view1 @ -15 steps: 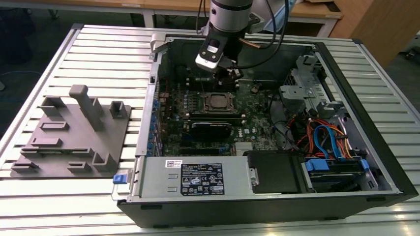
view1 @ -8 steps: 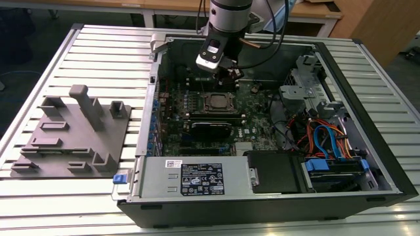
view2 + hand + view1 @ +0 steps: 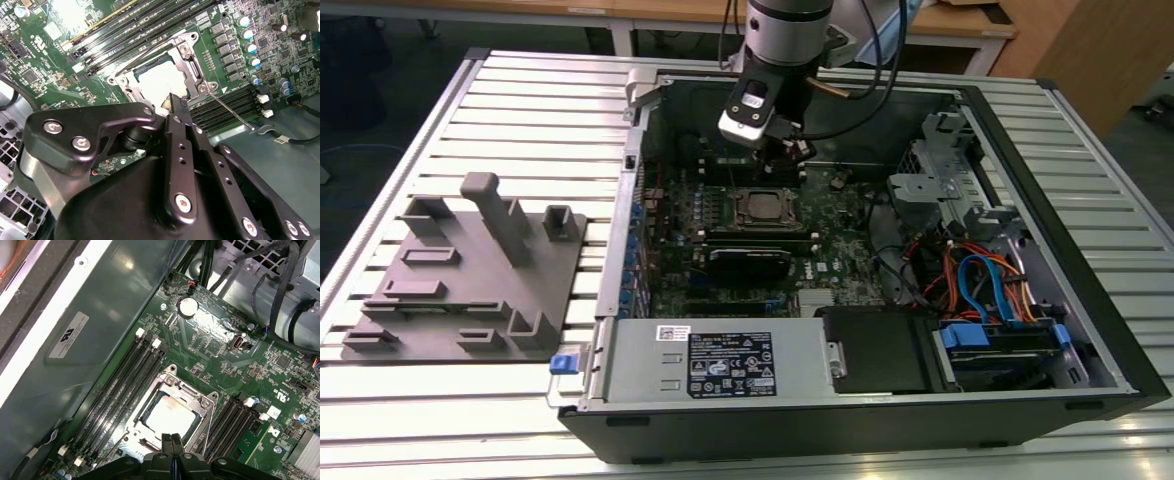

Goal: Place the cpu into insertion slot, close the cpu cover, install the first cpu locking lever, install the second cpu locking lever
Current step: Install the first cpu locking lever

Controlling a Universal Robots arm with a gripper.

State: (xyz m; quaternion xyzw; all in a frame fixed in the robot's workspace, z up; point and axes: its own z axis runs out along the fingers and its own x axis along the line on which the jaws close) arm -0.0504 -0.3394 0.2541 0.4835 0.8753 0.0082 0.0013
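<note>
Grey fixture, slatted table, blue cables

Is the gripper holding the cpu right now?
No, in the first wrist view the cpu lies in the insertion slot, framed by the cpu cover, not in the gripper.

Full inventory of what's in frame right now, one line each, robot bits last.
table: one, silver, slatted, under everything
computer case: one, black, open, on the table
fixture plate: one, grey, on the table at the exterior view's left of the case
circuit board: one, green, inside the case
insertion slot: one, dark, on the board
cpu: one, silvery, seated in the slot
cpu cover: one, silver frame, flat around the cpu
memory slots: several, black, on both sides of the slot
coin battery: one, silver, on the board
power supply: one, grey, at the case's near edge
cables: several, blue and orange, at the exterior view's right
arm: one, grey, above the board
gripper: one, black, shut, over the cpu's edge
</note>
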